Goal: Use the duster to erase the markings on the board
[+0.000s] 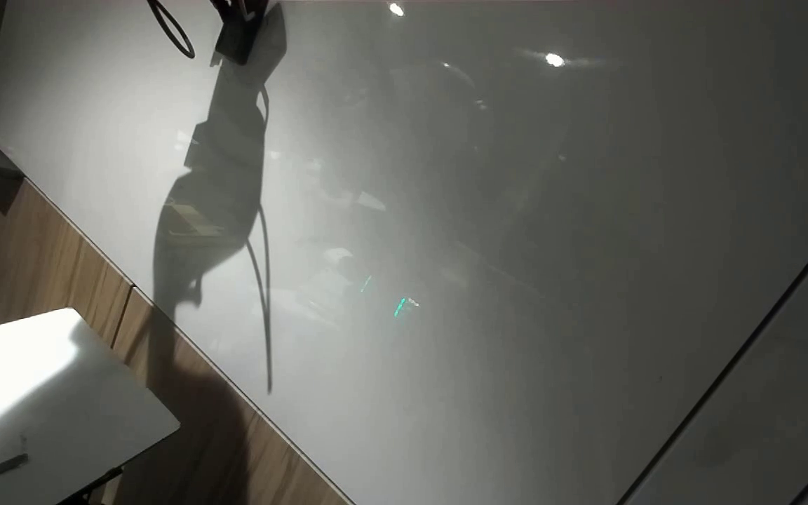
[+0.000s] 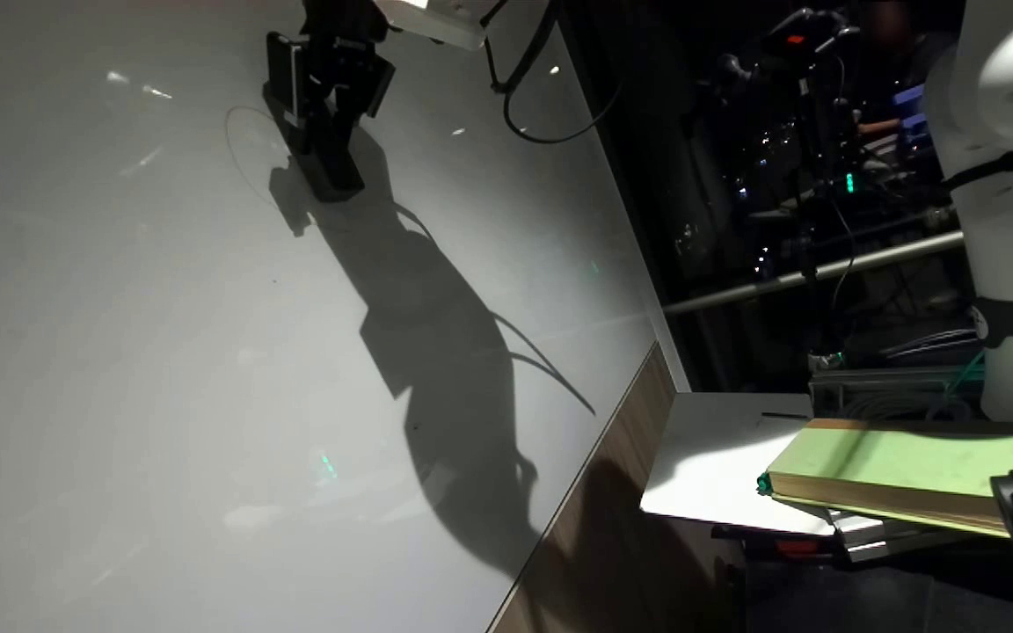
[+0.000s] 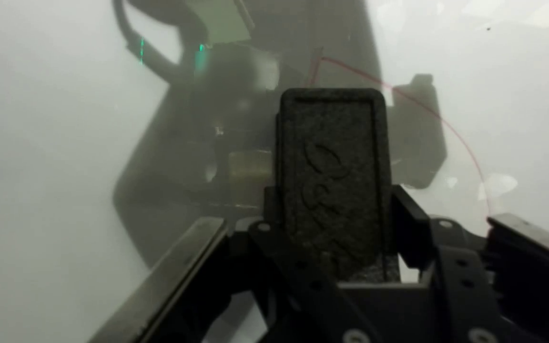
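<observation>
ready, it seems, to wipe

a dark grey oblong duster (image 3: 336,166) sits pinched between black jointed fingers (image 3: 412,224), parted partway, just its width, presumably so its underside can wipe; on the glossy white board (image 3: 55,143), a thin red curved marking (image 3: 442,119) runs from ahead of the fingers to beside one; duster-to-board contact unclear

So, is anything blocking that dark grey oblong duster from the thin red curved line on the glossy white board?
Nothing visible: the black two-fingered gripper holds the dark grey oblong duster, and the thin red curved line shows beside it on the glossy white board, with only shadow across part of it.
</observation>
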Action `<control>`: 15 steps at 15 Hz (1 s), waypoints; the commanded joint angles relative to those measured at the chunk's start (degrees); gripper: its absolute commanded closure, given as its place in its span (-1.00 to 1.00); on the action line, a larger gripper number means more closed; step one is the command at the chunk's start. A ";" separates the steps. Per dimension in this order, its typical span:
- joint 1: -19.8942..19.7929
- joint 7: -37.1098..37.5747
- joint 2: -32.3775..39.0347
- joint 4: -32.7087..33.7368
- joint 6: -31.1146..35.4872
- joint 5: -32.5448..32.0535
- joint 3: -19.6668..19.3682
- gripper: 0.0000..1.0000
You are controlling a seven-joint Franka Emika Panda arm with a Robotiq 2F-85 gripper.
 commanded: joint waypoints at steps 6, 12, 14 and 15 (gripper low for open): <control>-2.41 5.83 5.39 -6.24 3.94 -7.19 -0.09 0.39; -5.43 8.86 9.24 -9.21 5.77 -12.13 -0.08 0.39; -5.56 8.60 9.42 -8.63 5.31 -12.27 -0.40 0.39; -5.39 7.96 9.12 -8.00 4.89 -11.77 -0.70 0.39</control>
